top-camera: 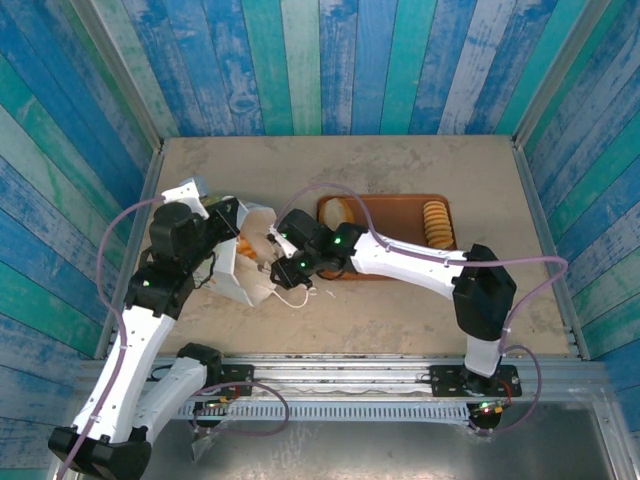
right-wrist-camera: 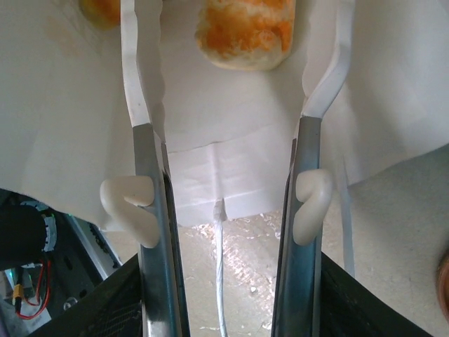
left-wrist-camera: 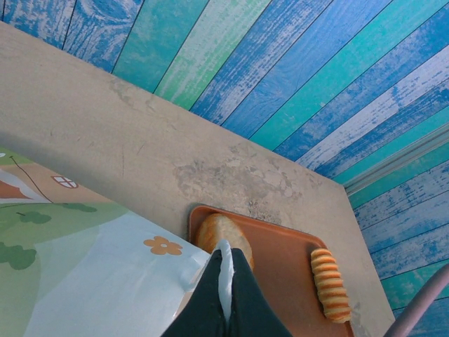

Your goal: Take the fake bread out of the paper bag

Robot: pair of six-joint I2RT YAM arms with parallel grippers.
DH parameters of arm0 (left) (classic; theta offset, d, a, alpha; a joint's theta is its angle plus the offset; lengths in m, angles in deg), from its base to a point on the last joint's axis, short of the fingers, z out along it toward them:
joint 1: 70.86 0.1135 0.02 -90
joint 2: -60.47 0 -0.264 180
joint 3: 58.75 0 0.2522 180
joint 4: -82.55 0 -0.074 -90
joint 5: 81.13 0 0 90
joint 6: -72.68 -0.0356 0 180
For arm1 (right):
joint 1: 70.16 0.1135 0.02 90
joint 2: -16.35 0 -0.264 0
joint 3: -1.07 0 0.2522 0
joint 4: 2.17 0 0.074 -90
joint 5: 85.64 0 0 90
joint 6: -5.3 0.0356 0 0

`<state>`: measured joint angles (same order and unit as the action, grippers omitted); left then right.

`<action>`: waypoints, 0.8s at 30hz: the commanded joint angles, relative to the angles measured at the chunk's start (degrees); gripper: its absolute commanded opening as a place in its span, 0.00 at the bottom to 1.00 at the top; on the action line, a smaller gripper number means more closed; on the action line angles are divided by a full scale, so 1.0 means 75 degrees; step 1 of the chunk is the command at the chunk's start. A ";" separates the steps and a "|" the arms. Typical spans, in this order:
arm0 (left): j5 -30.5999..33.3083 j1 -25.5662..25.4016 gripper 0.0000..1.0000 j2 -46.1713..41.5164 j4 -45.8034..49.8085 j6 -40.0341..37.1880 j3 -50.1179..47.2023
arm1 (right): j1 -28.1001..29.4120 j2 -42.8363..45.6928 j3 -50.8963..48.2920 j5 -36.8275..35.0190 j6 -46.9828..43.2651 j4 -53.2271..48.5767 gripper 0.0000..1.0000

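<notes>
A glossy orange-brown piece of fake bread (right-wrist-camera: 245,31) lies deep inside the paper bag (top-camera: 248,280), which sits on the table (top-camera: 400,320) just left of the tray (top-camera: 390,218). A loaf (top-camera: 337,212) and a ridged roll (top-camera: 436,224) are already on that tray. The step in hand looks like reaching in for another piece. The right hand (right-wrist-camera: 235,42) is in the bag's mouth, fingers spread and empty, with the bread just ahead between them. It likely needs to push further in, then close. The left hand (left-wrist-camera: 226,281) is clenched on the bag's rim, holding it open.

— How do the arms look?
— I see white links on the left arm (top-camera: 135,345) and right arm (top-camera: 400,258), black joints, lilac cables (top-camera: 104,250). My right tool (right-wrist-camera: 235,42) has grey fingers (right-wrist-camera: 151,210), cream hooks (right-wrist-camera: 130,203).
</notes>
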<state>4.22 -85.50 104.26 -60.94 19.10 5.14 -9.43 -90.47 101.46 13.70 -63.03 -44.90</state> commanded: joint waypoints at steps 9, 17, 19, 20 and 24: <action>0.0017 -0.0009 0.00 0.0028 -0.0215 -0.0040 0.0002 | 0.0161 -0.0854 0.0998 -0.0326 -0.0346 -0.0971 0.56; 0.0013 -0.0006 0.00 0.0090 -0.0275 -0.0037 -0.0027 | 0.0170 -0.1242 0.1807 -0.0881 -0.0683 -0.1824 0.56; 0.0005 -0.0006 0.00 0.0094 -0.0278 -0.0031 -0.0019 | 0.0166 -0.1251 0.1854 -0.0894 -0.0765 -0.1830 0.55; -0.0002 -0.0005 0.00 0.0103 -0.0278 -0.0042 -0.0027 | 0.0168 -0.1269 0.1876 -0.0877 -0.0790 -0.1838 0.55; 0.0022 -0.0003 0.00 0.0106 -0.0310 -0.0041 -0.0084 | 0.0171 -0.1418 0.1984 -0.0803 -0.0896 -0.2082 0.53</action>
<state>4.05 -85.50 104.94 -61.18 19.12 5.14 -8.40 -99.65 114.71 8.20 -68.23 -57.95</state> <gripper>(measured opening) 0.045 0.539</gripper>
